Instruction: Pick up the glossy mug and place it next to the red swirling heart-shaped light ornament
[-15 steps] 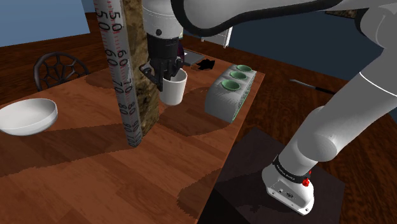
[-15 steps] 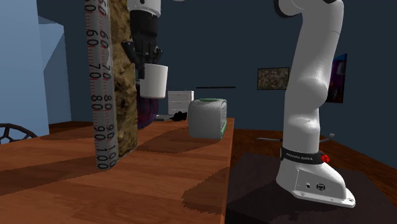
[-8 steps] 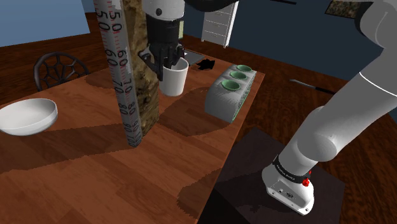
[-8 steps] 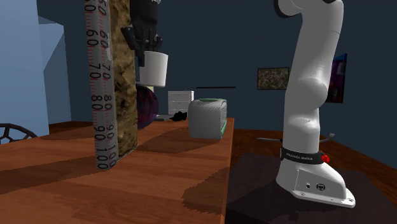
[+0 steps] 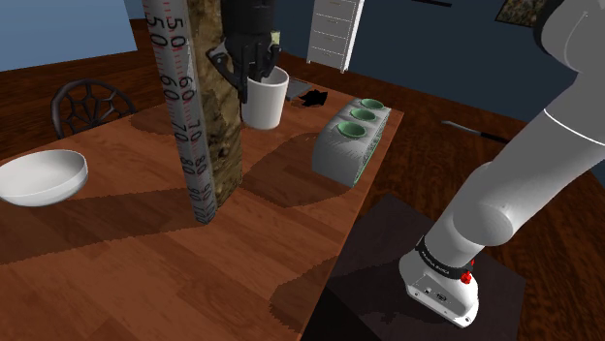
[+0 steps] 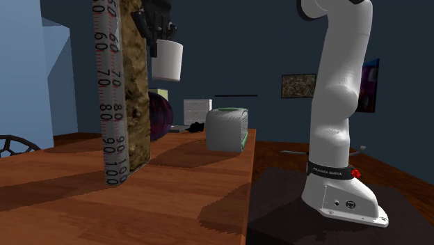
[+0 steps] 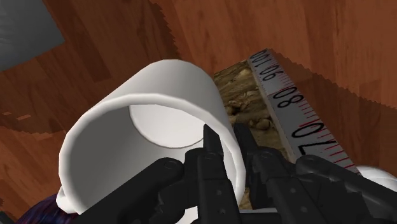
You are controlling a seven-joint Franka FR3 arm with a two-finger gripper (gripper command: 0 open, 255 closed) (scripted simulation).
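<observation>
Gripper (image 5: 256, 70) hangs at the upper middle of the shoulder view, clamped on the rim of the white mug (image 5: 265, 99). In the wrist view one finger (image 7: 208, 143) sits inside the cup and the other outside it, with the wall pinched between them. The mug is in the air, upright and well clear of the table (image 5: 145, 252). In the second exterior view it hangs at upper left (image 6: 167, 60), just right of the tall numbered post (image 6: 115, 90). Below it, low beside that post, a dark purplish-red rounded shape shows. I take this to be the ornament (image 6: 161, 117), though its heart form can't be made out.

By my reading the pick is done and the carry is in hand. The next move calls for bringing the mug over a bare patch of table just beside the ornament. It then needs lowering until the base rests flat, and only then should the grip let go. The post stands close, so the descent needs room on that side. The grey block (image 5: 351, 140) with green wells, right of centre, is well apart from the path.
</observation>
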